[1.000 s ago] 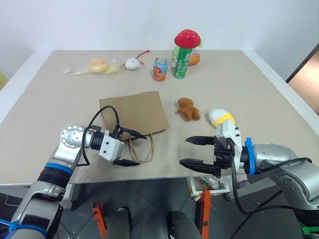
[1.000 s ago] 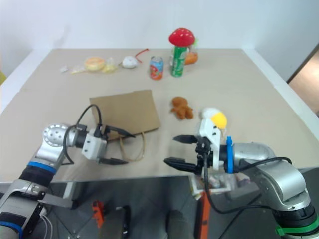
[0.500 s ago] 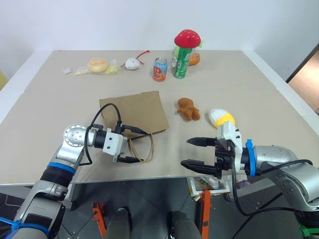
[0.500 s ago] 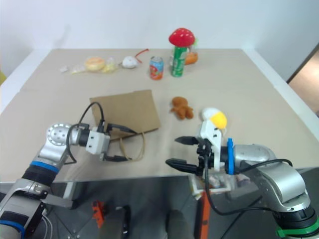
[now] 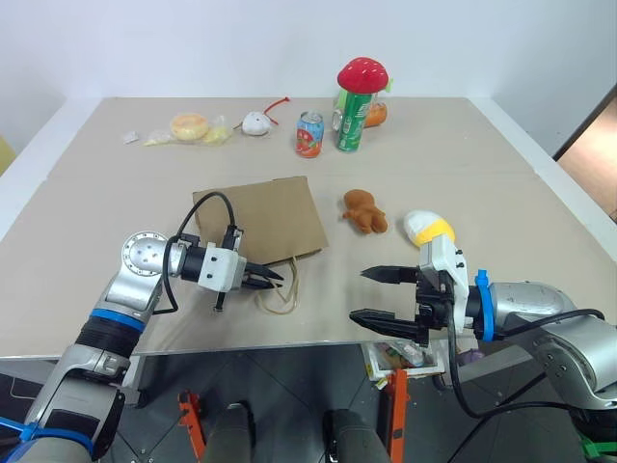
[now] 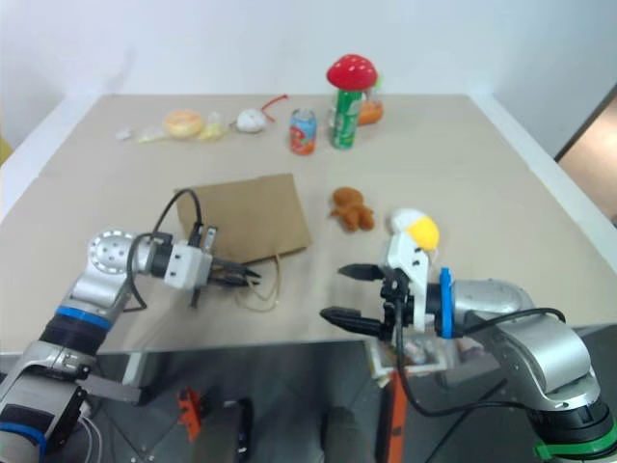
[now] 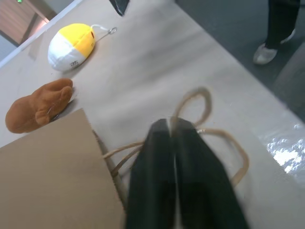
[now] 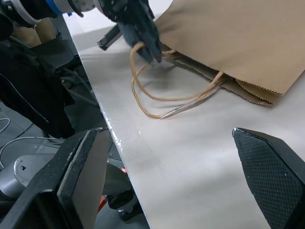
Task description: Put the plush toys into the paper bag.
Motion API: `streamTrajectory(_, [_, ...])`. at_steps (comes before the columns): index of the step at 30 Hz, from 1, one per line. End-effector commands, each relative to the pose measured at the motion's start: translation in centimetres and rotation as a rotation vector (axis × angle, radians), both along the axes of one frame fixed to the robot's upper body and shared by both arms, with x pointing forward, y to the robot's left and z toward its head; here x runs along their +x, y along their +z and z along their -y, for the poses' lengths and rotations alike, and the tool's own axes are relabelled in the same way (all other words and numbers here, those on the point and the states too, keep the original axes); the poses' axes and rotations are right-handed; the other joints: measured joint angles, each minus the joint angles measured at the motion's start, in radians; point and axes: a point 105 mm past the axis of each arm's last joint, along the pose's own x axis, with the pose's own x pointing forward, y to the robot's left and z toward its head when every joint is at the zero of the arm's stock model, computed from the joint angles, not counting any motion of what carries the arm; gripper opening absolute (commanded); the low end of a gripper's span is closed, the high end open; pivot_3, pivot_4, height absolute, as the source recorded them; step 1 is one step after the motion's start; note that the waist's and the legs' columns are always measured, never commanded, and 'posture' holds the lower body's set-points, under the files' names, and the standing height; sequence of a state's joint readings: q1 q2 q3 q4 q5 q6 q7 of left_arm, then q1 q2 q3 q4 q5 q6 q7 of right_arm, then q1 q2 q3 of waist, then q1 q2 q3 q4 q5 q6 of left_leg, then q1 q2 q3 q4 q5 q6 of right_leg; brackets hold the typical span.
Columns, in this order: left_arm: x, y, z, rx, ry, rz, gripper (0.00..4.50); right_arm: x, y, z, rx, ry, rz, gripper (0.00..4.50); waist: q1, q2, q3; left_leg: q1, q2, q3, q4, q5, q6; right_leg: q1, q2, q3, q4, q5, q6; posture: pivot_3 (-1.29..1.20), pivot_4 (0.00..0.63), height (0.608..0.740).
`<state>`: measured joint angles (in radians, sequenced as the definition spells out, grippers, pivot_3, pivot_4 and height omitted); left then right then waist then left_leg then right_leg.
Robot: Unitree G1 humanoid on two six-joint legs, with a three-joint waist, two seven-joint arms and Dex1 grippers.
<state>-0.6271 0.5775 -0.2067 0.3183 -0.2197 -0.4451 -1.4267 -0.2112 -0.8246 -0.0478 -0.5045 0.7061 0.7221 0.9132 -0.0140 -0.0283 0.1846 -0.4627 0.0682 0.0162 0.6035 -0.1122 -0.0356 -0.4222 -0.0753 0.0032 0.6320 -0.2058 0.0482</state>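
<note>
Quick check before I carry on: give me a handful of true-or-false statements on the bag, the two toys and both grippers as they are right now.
1. The left gripper is shut on a bag handle. True.
2. The paper bag stands upright with its mouth open. False: it lies flat on the table.
3. The orange-brown bear is already inside the bag. False: it lies on the table beside the bag.
4. The right gripper is open and holds nothing. True.
5. The white-and-yellow egg toy lies on the table, apart from the bag. True.
6. The right gripper is clamped on the egg toy. False: it is open, short of the toy.
</note>
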Motion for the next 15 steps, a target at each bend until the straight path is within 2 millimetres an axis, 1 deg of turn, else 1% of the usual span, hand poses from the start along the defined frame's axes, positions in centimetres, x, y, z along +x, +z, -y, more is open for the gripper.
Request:
streamTrajectory(1, [0.2, 3.6, 0.5, -0.074, -0.001, -0.004, 0.10, 0.2, 1.1, 0.0, 0.019, 0.002, 0.044, 4.50, 0.000, 0.000, 0.000, 0.000, 0.000, 0.000, 0.000, 0.000, 0.000, 0.000, 0.000, 0.000, 0.000, 0.000, 0.000, 0.00, 0.150, 0.740])
streamTrajectory(4, [0.5, 4.0, 0.5, -0.091, 0.029, -0.046, 0.10, 0.3, 1.1, 0.0, 0.020, 0.001, 0.045, 4.50, 0.000, 0.000, 0.000, 0.000, 0.000, 0.000, 0.000, 0.000, 0.000, 0.000, 0.000, 0.000, 0.000, 0.000, 0.000, 0.00, 0.150, 0.740])
streamTrajectory(6, [0.8, 4.6, 0.7, -0.138, 0.057, -0.082, 0.10, 0.3, 1.0, 0.0, 0.021, -0.004, 0.045, 4.50, 0.000, 0.000, 0.000, 0.000, 0.000, 0.000, 0.000, 0.000, 0.001, 0.000, 0.000, 0.000, 0.000, 0.000, 0.000, 0.00, 0.150, 0.740])
streamTrajectory(9, [1.7, 6.1, 1.3, -0.255, 0.140, -0.175, 0.10, 0.7, 1.3, -0.2, 0.040, -0.020, 0.065, 4.50, -0.001, 0.000, 0.000, 0.000, 0.000, 0.000, 0.000, 0.001, 0.001, 0.000, 0.000, 0.000, 0.000, 0.000, 0.001, 0.00, 0.150, 0.740])
streamTrajectory(13, [2.5, 8.3, 1.9, -0.392, 0.219, -0.306, 0.10, 1.5, 1.7, -0.7, 0.075, -0.060, 0.103, 4.50, -0.003, 0.000, 0.000, 0.000, 0.000, -0.001, 0.001, 0.001, 0.001, 0.000, 0.000, 0.000, 0.000, 0.001, 0.001, 0.00, 0.150, 0.740])
streamTrajectory(15, [2.7, 9.5, 2.2, -0.457, 0.240, -0.381, 0.00, 2.1, 2.0, -0.9, 0.100, -0.087, 0.122, 3.91, -0.003, 0.000, 0.000, 0.000, 0.000, -0.001, 0.001, 0.001, 0.001, 0.001, 0.001, 0.000, 0.001, 0.001, 0.001, 0.00, 0.150, 0.740])
